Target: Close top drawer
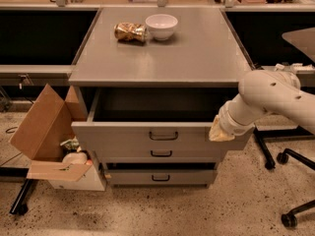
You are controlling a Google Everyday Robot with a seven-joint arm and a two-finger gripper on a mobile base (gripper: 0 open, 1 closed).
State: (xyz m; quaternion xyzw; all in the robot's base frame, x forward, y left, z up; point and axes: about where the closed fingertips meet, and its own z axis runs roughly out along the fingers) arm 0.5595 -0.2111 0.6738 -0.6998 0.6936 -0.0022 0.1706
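You have the gripper (220, 131) at the right end of the top drawer (147, 134), which stands open. How wide the gripper is cannot be told, but it holds nothing. Next, push straight toward the far side.

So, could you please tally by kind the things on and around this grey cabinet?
Grey metal drawers: 3 (deep top drawer, open; two shallower drawers beneath)
White round bowl: 1
Crumpled gold can: 1
Brown cardboard box: 1
Total: 6
The gripper is at the right end of the top drawer's front.
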